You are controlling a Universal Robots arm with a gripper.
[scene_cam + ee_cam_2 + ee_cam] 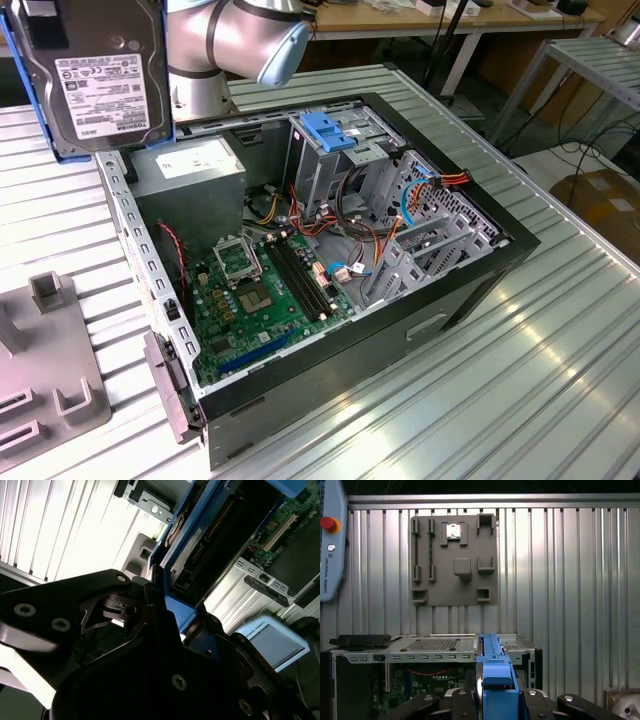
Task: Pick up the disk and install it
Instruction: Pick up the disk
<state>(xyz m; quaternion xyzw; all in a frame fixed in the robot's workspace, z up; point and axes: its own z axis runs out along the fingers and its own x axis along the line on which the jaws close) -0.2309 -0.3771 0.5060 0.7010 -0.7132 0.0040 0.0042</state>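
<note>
"Up at the exterior view's far left, above the corner of the case [455,300], is that the disk [95,75]?"

"Yes. It hangs well clear of the counter [560,350], clenched in the jaws. In the first wrist view its blue rail [492,672] runs straight out from between them, edge-on."

"Which way does its long axis lie?"

"Along the line of the jaws, pointing away from them. In the exterior view it stands nearly upright, white label facing the camera."

"And where would it go?"

"I judge the drive cage [312,175] at the far side of the case, the one with a blue bracket [330,130] on top. It lies lower than the disk, towards the exterior view's right, and well apart from it."

"Materials?"

"The disk is a flat grey metal slab with a smooth label and glossy bright blue plastic rails on its edges. The cage is thin, pierced grey sheet metal, and its bracket is blue plastic. The case is dark with an open top, showing a green motherboard [260,290] and loose coloured cables. The counter is ribbed, shiny metal. A matte grey fixture plate [45,385] with raised blocks lies at the near left."
</note>
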